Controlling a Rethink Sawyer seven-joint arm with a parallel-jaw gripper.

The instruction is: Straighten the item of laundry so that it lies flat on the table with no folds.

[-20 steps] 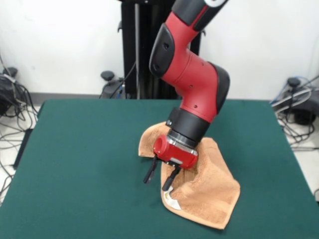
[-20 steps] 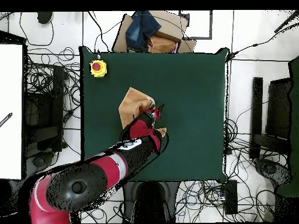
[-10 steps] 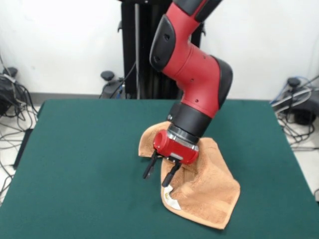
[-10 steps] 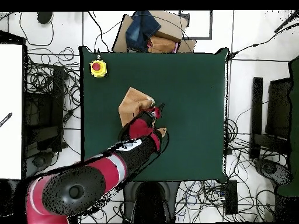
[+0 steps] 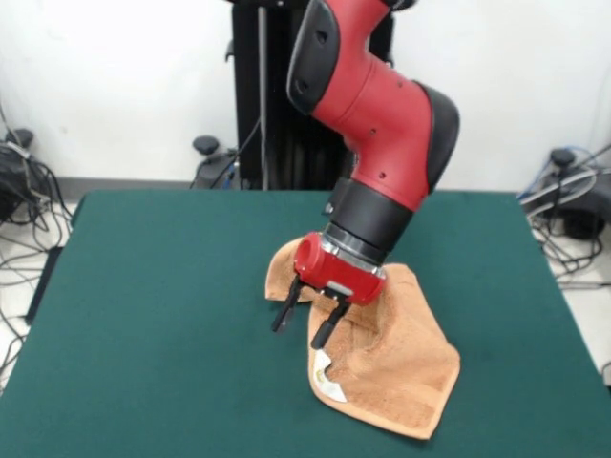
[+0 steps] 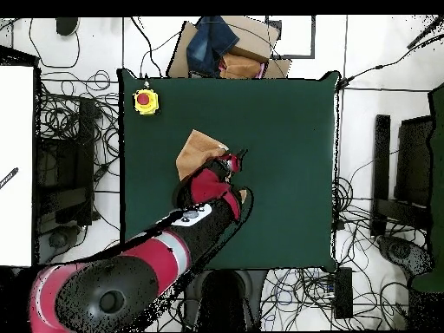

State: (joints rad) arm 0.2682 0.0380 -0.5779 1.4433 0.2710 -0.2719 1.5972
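1. Near the centre of the front view, slightly low and right, the towel [image 5: 387, 358] lies crumpled on the green table [image 5: 153, 315], with a raised fold running under the arm [image 5: 377, 114] and a flatter lobe spreading toward the lower right.
2. The small white label [image 5: 331, 388] shows at the towel's lower-left edge, which suggests that corner is turned over rather than lying flat.
3. The gripper [image 5: 304, 321] hangs tilted just left of the towel's left edge, its two dark fingers [image 5: 284, 313] apart with nothing between them; it holds no cloth.
4. The tilt of the wrist points the fingers down and to the left, probably so a finger can get under or against the towel's folded edge from the side.
5. In the overhead view the arm covers much of the towel [image 6: 194, 153], whose free part shows up and left of the gripper [image 6: 234, 163], near the middle of the table [image 6: 286, 130].
6. A yellow box with a red button [image 6: 146, 101] sits in the table's upper-left corner, well apart from the work.
7. The task looks unfinished: folds remain.
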